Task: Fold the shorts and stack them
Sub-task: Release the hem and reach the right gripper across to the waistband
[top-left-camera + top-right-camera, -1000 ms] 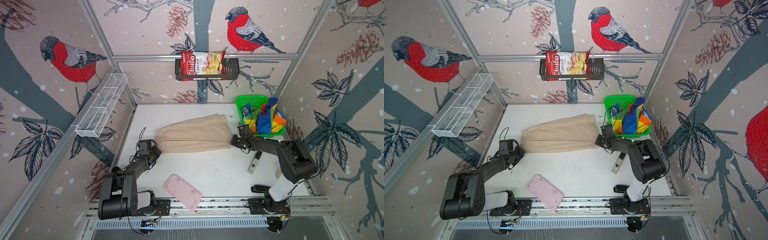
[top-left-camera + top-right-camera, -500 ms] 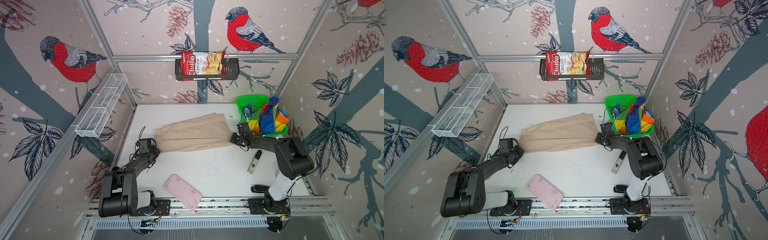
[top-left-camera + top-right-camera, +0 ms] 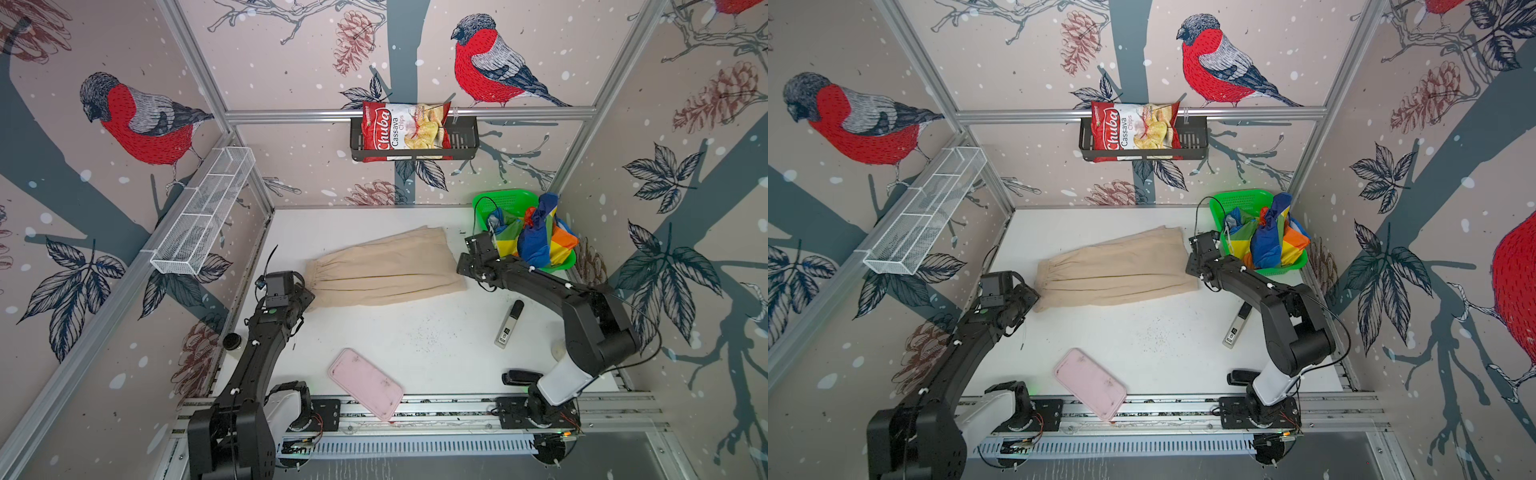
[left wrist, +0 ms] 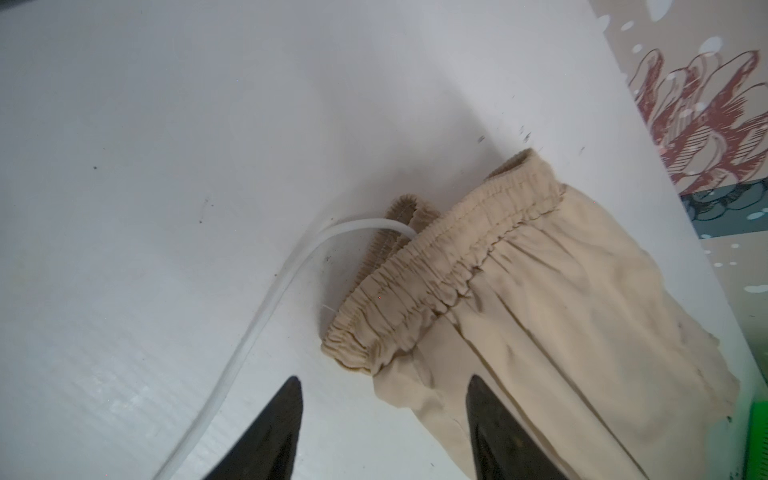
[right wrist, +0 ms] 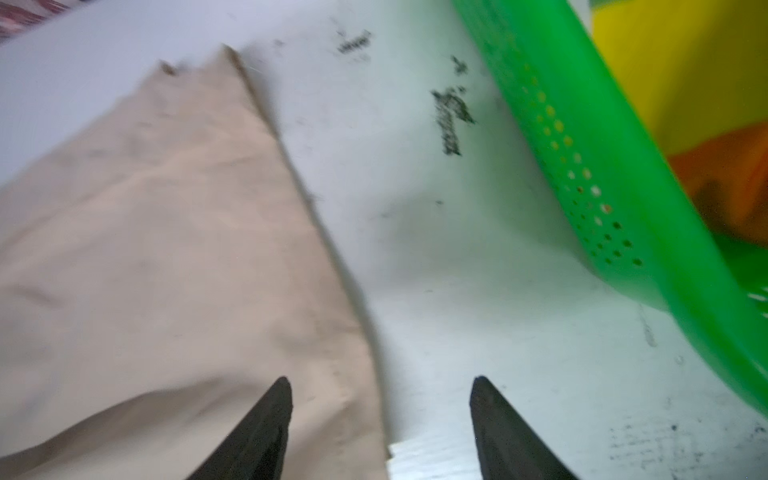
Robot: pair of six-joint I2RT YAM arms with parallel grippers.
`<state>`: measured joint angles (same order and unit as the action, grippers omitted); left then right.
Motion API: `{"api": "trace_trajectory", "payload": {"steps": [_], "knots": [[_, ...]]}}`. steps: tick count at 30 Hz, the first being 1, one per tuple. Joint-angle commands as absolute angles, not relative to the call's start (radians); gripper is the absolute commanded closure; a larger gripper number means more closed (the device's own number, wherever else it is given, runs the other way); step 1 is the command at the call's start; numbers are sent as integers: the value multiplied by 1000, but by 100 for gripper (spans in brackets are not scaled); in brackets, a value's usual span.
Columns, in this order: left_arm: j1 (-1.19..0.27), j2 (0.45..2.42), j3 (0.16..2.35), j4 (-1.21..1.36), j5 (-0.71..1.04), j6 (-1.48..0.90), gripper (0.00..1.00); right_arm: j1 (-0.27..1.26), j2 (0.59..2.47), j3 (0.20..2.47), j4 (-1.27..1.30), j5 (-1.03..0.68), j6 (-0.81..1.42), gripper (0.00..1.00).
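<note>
I see the beige shorts (image 3: pixel 384 268) lying flat near the middle of the counter (image 3: pixel 415 345), somewhat closer to its far edge. They are folded lengthwise. The gathered waistband points to the left edge and the leg hems point to the right edge. The striped shorts (image 3: pixel 536 237) are a crumpled heap inside the green basket (image 3: pixel 505 199), which stands in the far right corner of the counter.

My left claw (image 4: pixel 384 380) is low at the waistband end, at the near corner of the beige shorts. It is released and its jaws stand apart. In the left wrist view one fingertip is over the beige cloth and the other is over bare counter. A pale, half-clear cord (image 4: pixel 266 316) runs from the waistband across the counter beside this claw.

My right claw (image 5: pixel 381 379) is at the hem end, also released with its jaws apart. One fingertip is over the hem corner and the other is over bare counter. A strip of bare counter separates the hem from the basket wall.

Nearer to me, a flat pink case (image 3: pixel 365 384) lies at the near edge, partly over the rail. A small grey and black stick (image 3: pixel 509 324) lies near the right edge, beside the right arm. On the back wall, a bag of chips (image 3: pixel 405 131) sits in a black rack (image 3: pixel 465 141).
</note>
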<state>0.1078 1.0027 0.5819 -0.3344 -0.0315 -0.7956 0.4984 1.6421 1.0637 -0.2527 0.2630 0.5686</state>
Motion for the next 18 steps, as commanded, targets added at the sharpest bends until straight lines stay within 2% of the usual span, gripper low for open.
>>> {"api": "trace_trajectory", "payload": {"steps": [1, 5, 10, 14, 18], "knots": [[110, 963, 592, -353, -64, -784, 36, 588, 1642, 1100, -298, 363, 539, 30], [110, 985, 591, -336, -79, -779, 36, 716, 1731, 1154, -257, 312, 540, 30], [110, 1069, 550, -246, 2, -788, 31, 827, 1922, 1254, -194, 262, 519, 29], [110, 1123, 555, -242, 44, -813, 32, 822, 2029, 1281, -191, 241, 556, 29], [110, 1140, 575, -257, 34, -804, 32, 775, 2011, 1181, -197, 245, 599, 29]]}}
